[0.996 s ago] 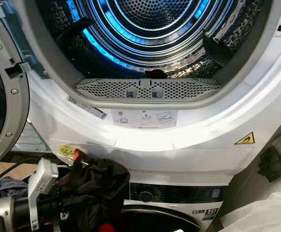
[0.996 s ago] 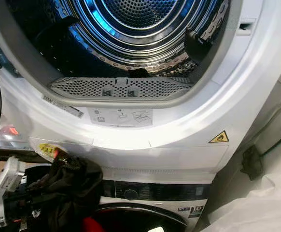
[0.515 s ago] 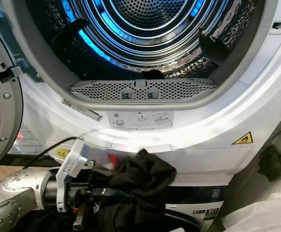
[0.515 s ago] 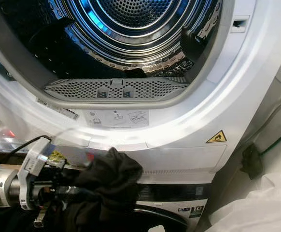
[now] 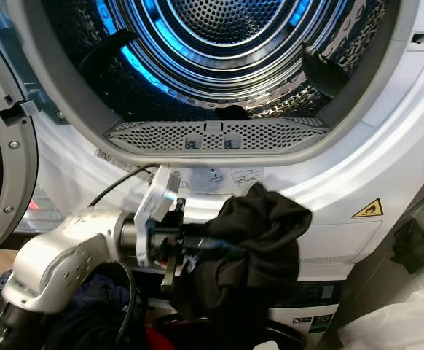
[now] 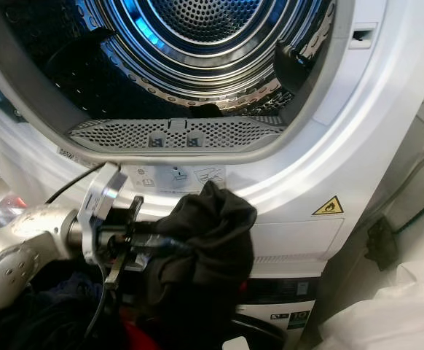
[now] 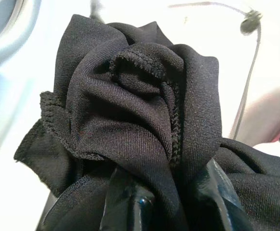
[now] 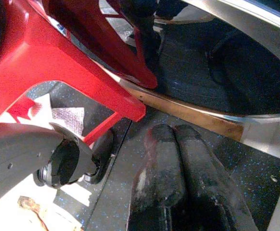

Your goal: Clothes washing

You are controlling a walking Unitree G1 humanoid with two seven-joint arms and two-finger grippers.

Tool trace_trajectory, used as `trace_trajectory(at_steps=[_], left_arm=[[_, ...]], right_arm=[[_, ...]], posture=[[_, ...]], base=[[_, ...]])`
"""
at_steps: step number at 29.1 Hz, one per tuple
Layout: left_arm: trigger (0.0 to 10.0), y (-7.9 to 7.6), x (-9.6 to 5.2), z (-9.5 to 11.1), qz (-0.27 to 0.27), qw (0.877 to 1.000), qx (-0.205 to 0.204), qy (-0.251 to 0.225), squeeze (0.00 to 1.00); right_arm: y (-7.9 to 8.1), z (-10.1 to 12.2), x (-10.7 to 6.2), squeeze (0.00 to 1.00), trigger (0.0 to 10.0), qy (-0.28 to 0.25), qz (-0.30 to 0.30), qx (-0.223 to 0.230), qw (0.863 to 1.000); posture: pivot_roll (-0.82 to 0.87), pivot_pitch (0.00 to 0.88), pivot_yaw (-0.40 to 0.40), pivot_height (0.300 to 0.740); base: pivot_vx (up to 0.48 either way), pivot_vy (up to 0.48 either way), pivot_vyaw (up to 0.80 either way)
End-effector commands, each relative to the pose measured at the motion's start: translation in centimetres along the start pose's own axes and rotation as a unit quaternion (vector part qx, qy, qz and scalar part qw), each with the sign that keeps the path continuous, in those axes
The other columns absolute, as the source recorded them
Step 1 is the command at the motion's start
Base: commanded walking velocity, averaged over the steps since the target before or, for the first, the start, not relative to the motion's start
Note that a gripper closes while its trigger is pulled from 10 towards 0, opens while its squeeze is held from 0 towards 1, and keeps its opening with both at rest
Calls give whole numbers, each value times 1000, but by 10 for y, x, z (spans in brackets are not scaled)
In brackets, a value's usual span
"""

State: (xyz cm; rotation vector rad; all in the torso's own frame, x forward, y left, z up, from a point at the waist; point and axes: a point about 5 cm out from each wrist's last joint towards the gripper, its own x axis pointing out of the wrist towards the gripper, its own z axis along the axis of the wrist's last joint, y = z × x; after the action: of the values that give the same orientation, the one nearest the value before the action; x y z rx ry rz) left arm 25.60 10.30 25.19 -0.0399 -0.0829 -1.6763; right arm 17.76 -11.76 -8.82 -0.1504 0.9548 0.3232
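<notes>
One black garment (image 5: 259,240) is clamped in the left pincer (image 5: 210,246) below one open dryer drum (image 5: 219,51); right pincer (image 8: 181,159) closed, empty.

Head eyes face the dryer drum (image 5: 226,44) closely; wrist cameras look along fingers.

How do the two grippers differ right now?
The left gripper is raised in front of the dryer, just below its opening; the right gripper hangs low over the dark floor. The left is shut on a black garment; the right is shut on nothing. Both have black fingers.
</notes>
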Motion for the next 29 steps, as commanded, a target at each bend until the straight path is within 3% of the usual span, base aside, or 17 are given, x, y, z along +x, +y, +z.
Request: trace_trajectory(at_steps=[1, 5, 8, 16, 20, 22, 26, 29], left_arm=[[0, -1, 2, 7, -21, 1000, 15, -1, 0], [0, 0, 7, 21, -62, 997, 38, -9, 0], [0, 17, 11, 51, -28, 994, 98, -35, 0], [0, 37, 18, 91, -24, 983, 165, -74, 0], [0, 63, 27, 132, 59, 957, 248, -140, 0], [0, 70, 29, 143, 78, 950, 259, -155, 0], [0, 85, 34, 164, 135, 924, 308, -182, 0], [0, 90, 35, 171, 147, 920, 305, -198, 0]], right_arm=[[4, 0, 1, 0, 10000, 4, 3, 7, 1000], [4, 1, 1, 0, 10000, 3, 2, 7, 1000], [4, 1, 1, 0, 10000, 2, 1, 10, 1000], [3, 1, 1, 0, 10000, 1, -2, 14, 1000], [3, 1, 1, 0, 10000, 1, -2, 16, 1000], [2, 1, 1, 0, 10000, 1, -2, 14, 1000], [2, 1, 1, 0, 10000, 1, -3, 14, 1000], [2, 1, 1, 0, 10000, 1, -4, 15, 1000]], posture=[[126, 0, 113, 740], [126, 0, 112, 740], [129, 0, 114, 740], [118, 0, 115, 740], [120, 0, 114, 740], [121, 0, 109, 740], [113, 0, 112, 740], [112, 0, 113, 740]], base=[[0, 0, 0], [0, 0, 0], [0, 0, 0], [0, 0, 0], [0, 0, 0], [0, 0, 0], [0, 0, 0], [0, 0, 0]])
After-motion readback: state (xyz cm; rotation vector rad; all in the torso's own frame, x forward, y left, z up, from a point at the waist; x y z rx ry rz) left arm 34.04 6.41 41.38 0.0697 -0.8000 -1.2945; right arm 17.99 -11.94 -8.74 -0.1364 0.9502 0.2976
